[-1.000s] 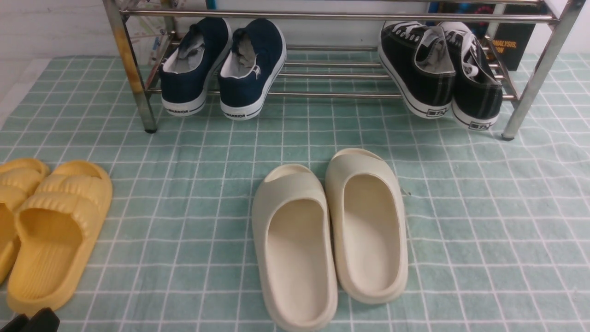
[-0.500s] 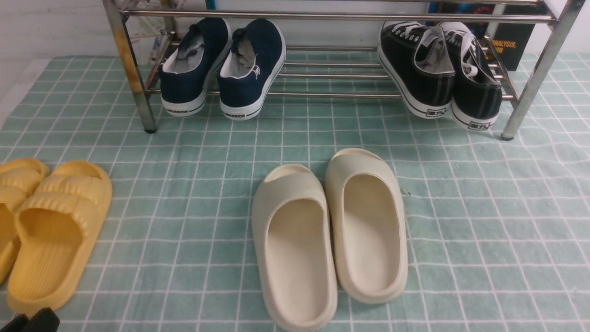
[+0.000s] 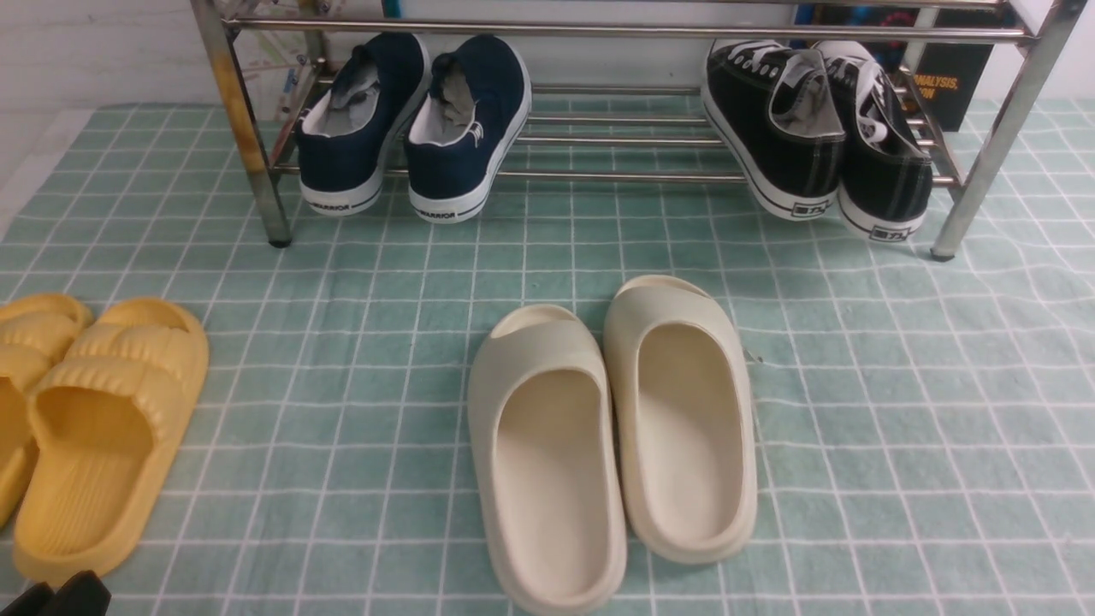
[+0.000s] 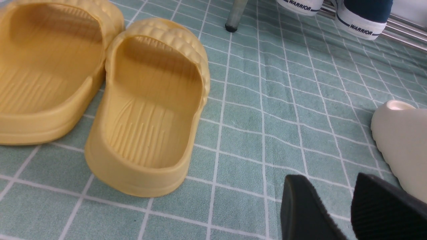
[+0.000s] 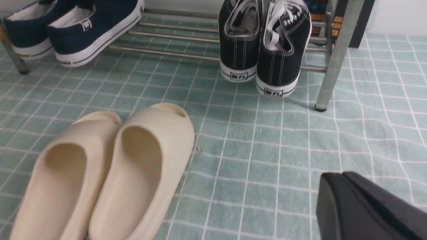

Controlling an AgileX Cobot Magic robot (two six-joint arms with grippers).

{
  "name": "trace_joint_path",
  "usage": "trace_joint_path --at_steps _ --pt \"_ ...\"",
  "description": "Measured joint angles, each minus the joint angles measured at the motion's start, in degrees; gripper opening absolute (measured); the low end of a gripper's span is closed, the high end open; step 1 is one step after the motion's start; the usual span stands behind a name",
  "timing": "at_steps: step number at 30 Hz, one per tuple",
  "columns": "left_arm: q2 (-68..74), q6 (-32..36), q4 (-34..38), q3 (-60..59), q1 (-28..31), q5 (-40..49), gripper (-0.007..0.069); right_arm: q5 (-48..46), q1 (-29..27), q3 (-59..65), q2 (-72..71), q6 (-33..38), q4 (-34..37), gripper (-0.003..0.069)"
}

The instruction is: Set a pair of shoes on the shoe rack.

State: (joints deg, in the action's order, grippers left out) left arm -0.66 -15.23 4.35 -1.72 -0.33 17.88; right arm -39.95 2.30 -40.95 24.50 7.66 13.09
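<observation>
The pair of shoes, two black canvas sneakers [image 3: 813,128] with white laces and soles, rests on the lower bars at the right end of the chrome shoe rack [image 3: 616,32], heels toward me. The right wrist view shows the sneakers [image 5: 263,43] beside a rack post [image 5: 337,56]. My right gripper [image 5: 337,178] is shut and empty, high over the cloth well short of the rack. Near the yellow slippers, my left gripper [image 4: 328,181] stands open with nothing between its fingers. Only its tip [image 3: 60,595] shows at the front view's lower left corner.
Navy slip-on shoes [image 3: 411,120] sit on the rack's left end. Cream slippers [image 3: 607,436] lie mid-cloth and yellow slippers [image 3: 94,428] at the left. A green checked cloth [image 3: 898,411] covers the surface. A dark box [image 3: 949,77] stands behind the rack's right post.
</observation>
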Motion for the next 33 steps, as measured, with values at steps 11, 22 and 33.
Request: trace_joint_path --at_steps 11,22,33 --pt "0.00 0.00 0.00 0.00 0.00 0.00 0.0240 37.28 -3.92 35.22 -16.92 -5.12 -9.77 -0.0003" --pt "0.00 0.00 0.00 0.00 0.00 0.02 0.0240 23.64 -6.10 42.42 -25.09 -19.40 -17.82 -0.0003" --pt "0.00 0.00 0.00 0.00 0.00 0.02 0.0240 19.47 -3.00 42.24 -25.09 -19.16 -17.88 -0.0003"
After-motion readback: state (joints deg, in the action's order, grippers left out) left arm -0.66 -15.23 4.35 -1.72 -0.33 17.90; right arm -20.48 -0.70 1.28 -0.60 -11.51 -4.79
